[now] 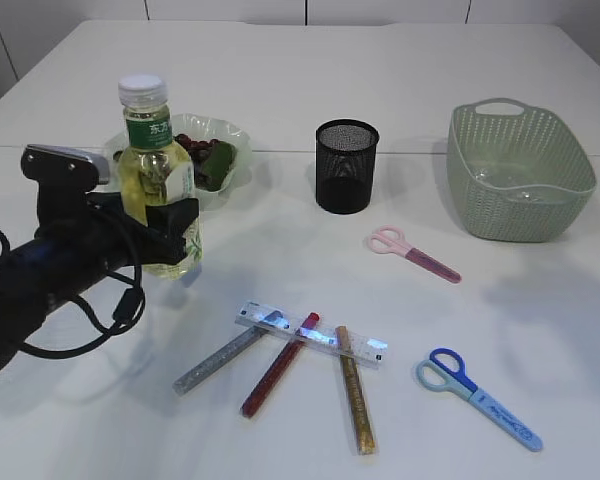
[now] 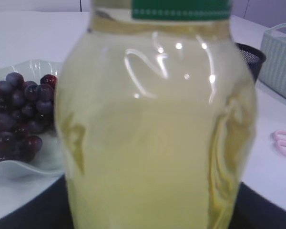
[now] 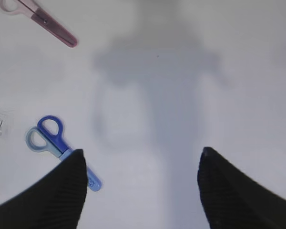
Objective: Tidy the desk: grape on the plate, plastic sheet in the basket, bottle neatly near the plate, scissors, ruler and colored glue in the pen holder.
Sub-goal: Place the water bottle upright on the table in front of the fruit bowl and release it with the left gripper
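left claw point(image 1: 175, 228) grips green-labelled bottle point(image 1: 158, 170); writing illegible.

A white table point(image 1: 280, 100) carries everything. At its centre stands a black mesh pen holder point(image 1: 347, 166). At about ten o'clock from it sits a clear glass plate point(image 1: 235, 140) with grapes point(image 1: 198, 146), and a bottle point(image 1: 158, 180) of yellow liquid is held just in front of that plate. At three o'clock rests a pale green basket point(image 1: 520, 170). Pink scissors point(image 1: 413, 253) lie near the holder at four o'clock, blue scissors point(image 1: 475, 396) farther out the same way. At six o'clock a clear ruler point(image 1: 310, 334) lies across three glitter glue sticks: silver point(image 1: 220, 359), red point(image 1: 279, 365) and gold point(image 1: 356, 402).
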